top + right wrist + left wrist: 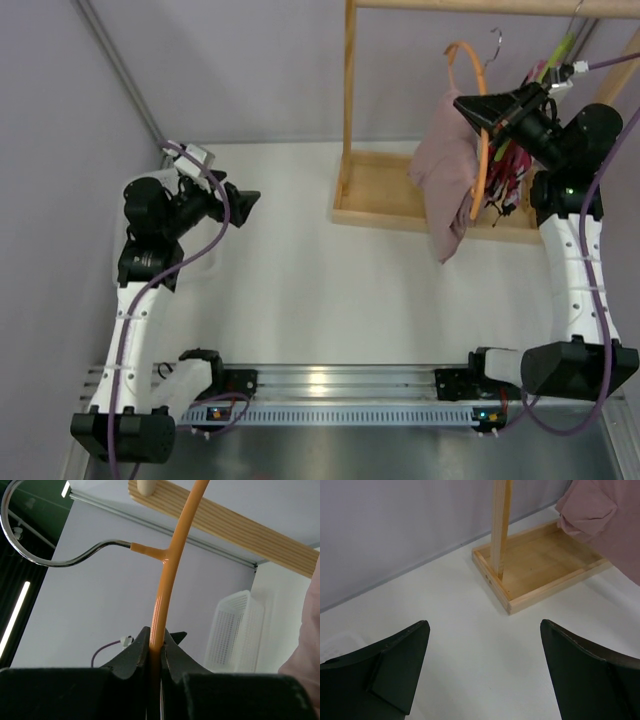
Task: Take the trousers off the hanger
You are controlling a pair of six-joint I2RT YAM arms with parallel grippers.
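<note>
Orange plastic hanger [482,160] is clamped in the right gripper [478,108], fingers shut tight on the curved arm just below where the metal hook [50,555] joins. The hook looks free of the wooden rail. The hanger is held in the air over the far-right corner of the tabletop, above the rack tray [380,190].

The trousers [445,170] drape over it, dusty pink and limp, on the side toward the table centre, with the lowest folds dangling past the tray's near edge. The left gripper [245,208] is spread wide and empty near the left edge, well apart from the cloth and aimed at the rack.

The step is likely the left arm's reach while the right holds steady.
- The left should cross toward the far-right corner, passing on the near-edge side of the rack post [350,100].
- It should bite a low bunch of fabric only, not the orange bar.
- It should then draw down and toward the near edge so the cloth slides off.
- The right should hold firm without tilting.
- The patterned garment [505,165] just behind is a snag risk.
</note>
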